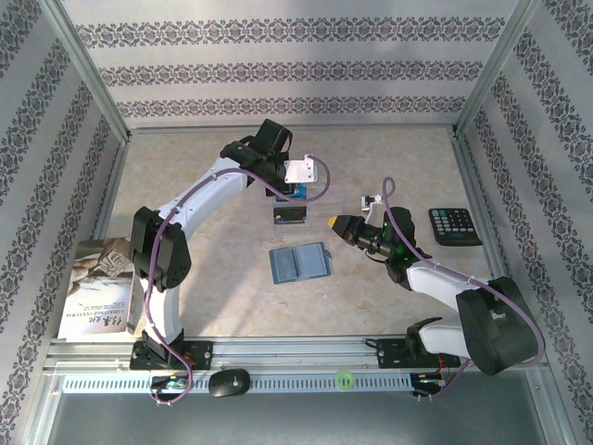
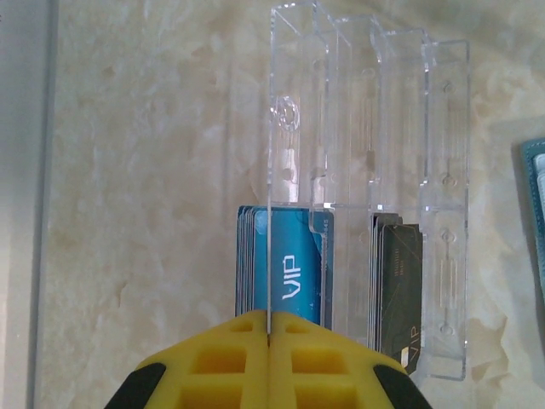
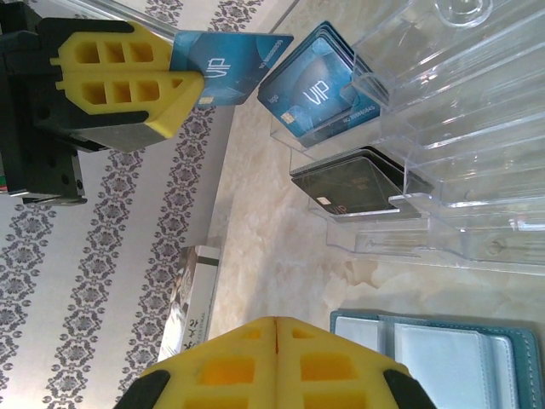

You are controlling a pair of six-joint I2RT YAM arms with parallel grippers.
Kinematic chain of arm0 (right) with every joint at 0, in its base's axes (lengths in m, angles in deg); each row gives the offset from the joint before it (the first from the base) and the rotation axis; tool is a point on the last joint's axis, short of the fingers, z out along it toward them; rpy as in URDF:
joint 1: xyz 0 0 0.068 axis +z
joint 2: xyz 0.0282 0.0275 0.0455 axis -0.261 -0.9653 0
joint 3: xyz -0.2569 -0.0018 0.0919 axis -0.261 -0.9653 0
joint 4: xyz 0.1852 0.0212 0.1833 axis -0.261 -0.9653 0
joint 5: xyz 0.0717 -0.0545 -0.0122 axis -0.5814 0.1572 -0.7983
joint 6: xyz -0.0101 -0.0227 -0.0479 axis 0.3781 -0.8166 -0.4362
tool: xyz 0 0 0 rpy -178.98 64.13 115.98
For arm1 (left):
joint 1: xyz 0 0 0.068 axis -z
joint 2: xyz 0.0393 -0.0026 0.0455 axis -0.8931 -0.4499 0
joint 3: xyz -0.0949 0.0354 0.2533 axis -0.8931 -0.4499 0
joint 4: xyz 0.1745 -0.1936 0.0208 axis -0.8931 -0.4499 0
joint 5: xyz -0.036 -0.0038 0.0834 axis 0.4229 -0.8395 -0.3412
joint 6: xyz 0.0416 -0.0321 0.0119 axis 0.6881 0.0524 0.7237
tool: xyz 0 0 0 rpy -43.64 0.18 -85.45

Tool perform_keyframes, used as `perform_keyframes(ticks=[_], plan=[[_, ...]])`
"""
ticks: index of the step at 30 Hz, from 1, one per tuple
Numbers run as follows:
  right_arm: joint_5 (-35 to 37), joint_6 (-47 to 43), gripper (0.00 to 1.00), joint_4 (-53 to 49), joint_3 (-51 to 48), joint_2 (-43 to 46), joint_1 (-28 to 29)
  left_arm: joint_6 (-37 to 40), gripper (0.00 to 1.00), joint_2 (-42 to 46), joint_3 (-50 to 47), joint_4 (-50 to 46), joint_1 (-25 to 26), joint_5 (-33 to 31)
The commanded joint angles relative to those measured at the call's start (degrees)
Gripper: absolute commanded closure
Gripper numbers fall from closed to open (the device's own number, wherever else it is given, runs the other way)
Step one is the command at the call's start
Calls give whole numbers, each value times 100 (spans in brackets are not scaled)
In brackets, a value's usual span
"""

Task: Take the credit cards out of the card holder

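The card holder (image 1: 298, 263), a teal-blue bi-fold wallet, lies open and flat on the table; its pockets (image 3: 443, 358) look bare. My left gripper (image 1: 296, 185) hovers above a clear tiered rack (image 2: 375, 128), shut on a blue VIP card (image 3: 230, 55). That card appears edge-on (image 2: 269, 256) in the left wrist view. The rack holds a stack of blue cards (image 3: 319, 89) and a stack of black cards (image 3: 353, 183). To the right of the wallet, my right gripper (image 1: 335, 225) is shut with nothing between its fingers (image 3: 255, 358).
A black calculator (image 1: 454, 225) lies at the right side of the table. A book (image 1: 97, 287) rests at the left edge. Patterned walls and metal frame posts close in the table on three sides.
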Motion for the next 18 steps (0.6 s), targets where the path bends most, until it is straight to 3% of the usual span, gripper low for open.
perform_keyframes(ticks=[1, 18], plan=[[-83, -123, 100, 17, 47, -48, -59, 275, 100, -87, -166, -78, 83, -273], [-75, -108, 100, -2, 61, -9, -63, 284, 100, -105, -541, 484, 139, -521]])
